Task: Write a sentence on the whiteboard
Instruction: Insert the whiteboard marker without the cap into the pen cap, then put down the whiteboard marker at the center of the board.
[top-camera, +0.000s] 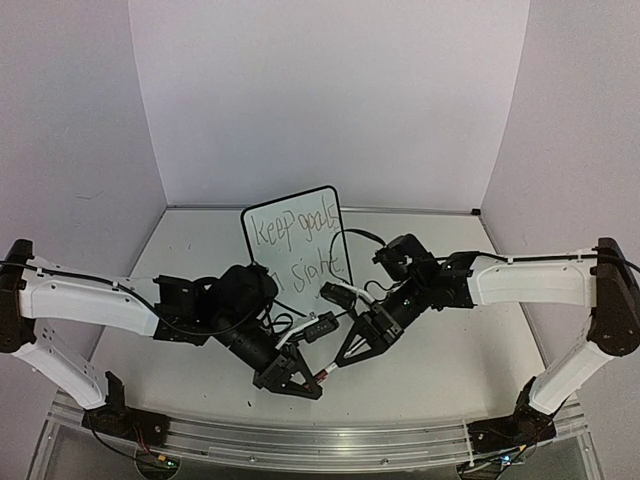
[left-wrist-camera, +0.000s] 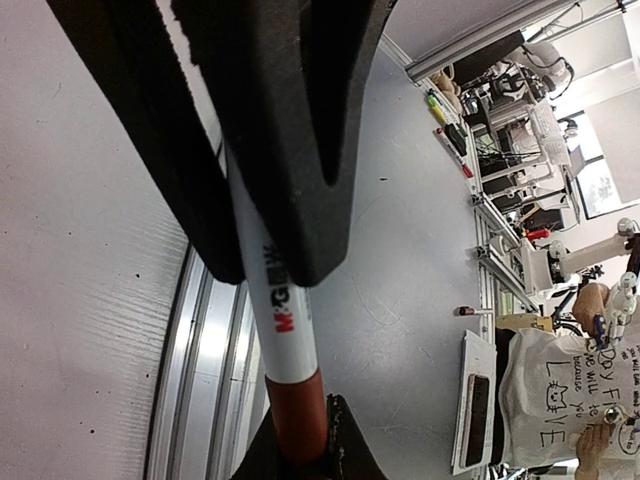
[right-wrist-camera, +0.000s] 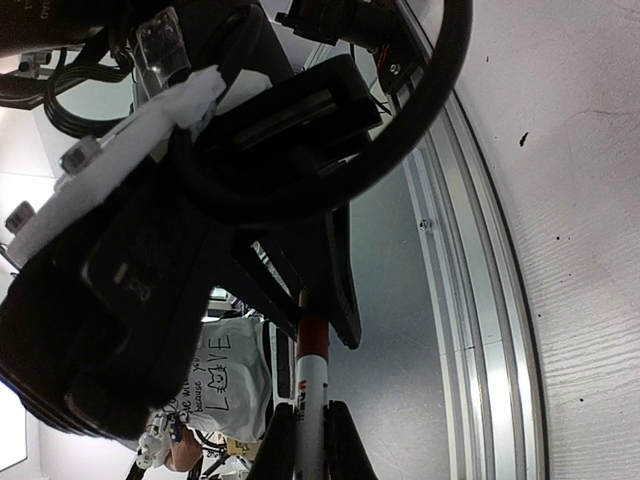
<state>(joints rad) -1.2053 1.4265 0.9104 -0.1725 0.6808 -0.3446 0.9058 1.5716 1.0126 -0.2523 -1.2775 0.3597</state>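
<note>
The whiteboard is standing upright at the back middle of the desk, leaning slightly to one side, with its face turned toward the arms. The sentence is showing on it in thin dark handwriting, "Keep goals" on the upper line and "in sight" below; part of the lower line is sitting behind the cables of the right arm. Both arms are reaching inward and meeting in front of the board, near the front middle of the desk and well apart from the board itself. The left pincer is clamping the red cap of a marker, its dark fingers pressing on both sides of the cap. The right pincer is gripping the same marker from the opposite end; in its wrist view its fingers are closing around the barrel, which is running up to the left pincer. Red sections are showing on the marker. A metal rail is running along the near edge of the desk.
</note>
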